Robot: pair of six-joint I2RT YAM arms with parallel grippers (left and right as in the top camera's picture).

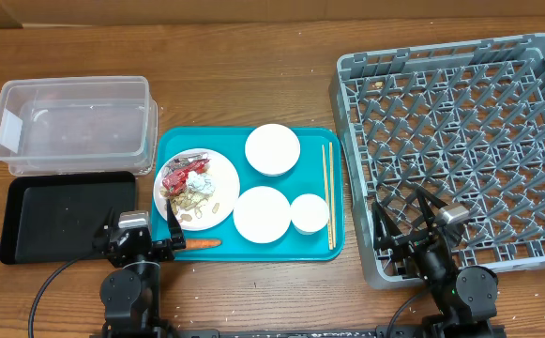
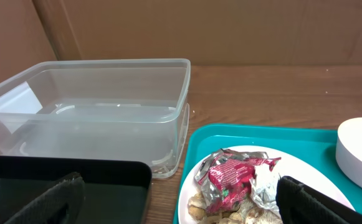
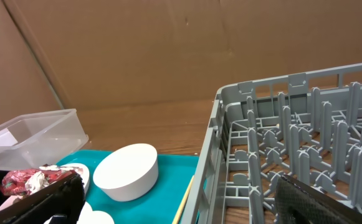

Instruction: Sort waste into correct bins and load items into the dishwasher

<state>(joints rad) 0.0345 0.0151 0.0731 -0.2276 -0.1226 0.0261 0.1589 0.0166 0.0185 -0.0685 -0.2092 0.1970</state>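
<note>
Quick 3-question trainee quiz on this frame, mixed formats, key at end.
1. True or false: the small orange carrot lies on the round white plate.
2. The thin wooden chopsticks lie: A) in the grey plastic dish rack; B) on the teal tray, right side; C) in the clear plastic tub.
3. Fill in: the crumpled red and silver foil wrappers sit on the ___.
Key: 1 false, it lies on the teal tray beside the plate. 2 B. 3 round white plate.

Red-silver foil wrappers [image 1: 187, 173] and beige scraps [image 1: 195, 201] heap on the white plate [image 1: 226, 178], the carrot [image 1: 201, 243] just beside it; two bowls [image 1: 272, 148] [image 1: 262, 213], a cup [image 1: 309, 213] and chopsticks [image 1: 328, 192] lie between it and the grey dish rack [image 1: 460, 150], with the clear tub [image 1: 73, 127] and black tray [image 1: 61, 216] opposite.
</note>
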